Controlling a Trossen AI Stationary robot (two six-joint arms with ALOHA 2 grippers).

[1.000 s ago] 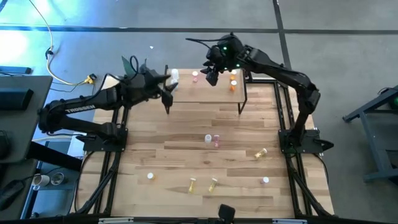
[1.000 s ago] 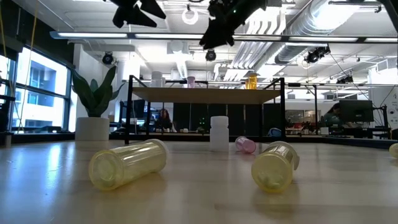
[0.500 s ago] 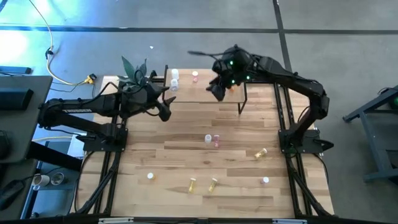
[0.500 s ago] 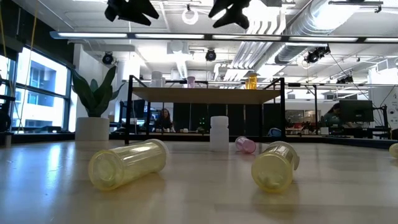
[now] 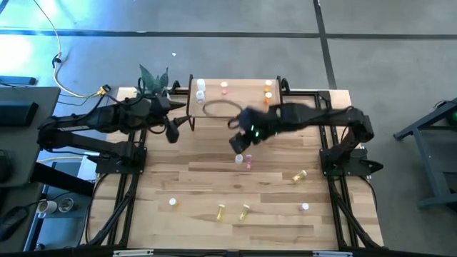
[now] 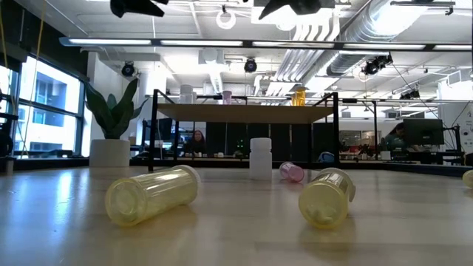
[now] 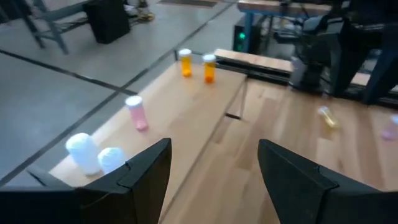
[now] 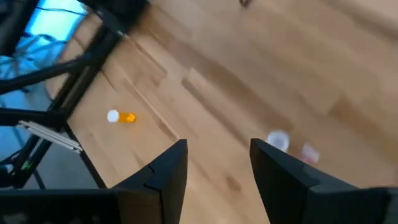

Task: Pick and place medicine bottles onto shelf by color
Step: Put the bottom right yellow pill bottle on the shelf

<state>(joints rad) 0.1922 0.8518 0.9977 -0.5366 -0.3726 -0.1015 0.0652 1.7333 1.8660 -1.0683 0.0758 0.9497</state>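
Nearest the front edge of the counter [image 5: 214, 178], five bottles are still unsorted: an orange one [image 5: 172, 202], two pale yellow ones lying down [image 5: 221, 211] [image 5: 244, 211], a pink one [image 5: 305, 207] and, a little farther back on the right side, a yellow one on its side [image 5: 298, 175]. The low view shows two of the yellow ones [image 6: 151, 194] [image 6: 325, 196] lying on their sides.

Mid-counter, a white bottle [image 5: 239, 158] stands upright just beside a pink one [image 5: 248, 163], which the low view shows lying down. The right jaws [image 5: 239, 143] are moving high above and behind this pair, fingers parted and holding nothing; its wrist view looks down on the same two bottles, so that pair looks like its next target.

Farther back and to the left, the left jaws [image 5: 171, 134] hang high up beside the shelf's left end, also parted wide and empty.

At the back stands the shelf [image 5: 235, 107]. Five bottles are up there, grouped by colour: two white at the left end [image 7: 84, 152] [image 7: 112, 159], one pink [image 7: 136, 112] next along, two orange at the right end [image 7: 185, 62] [image 7: 209, 67].

So five are placed and seven wait on the counter, with no yellow group begun yet; the job looks a bit under halfway.
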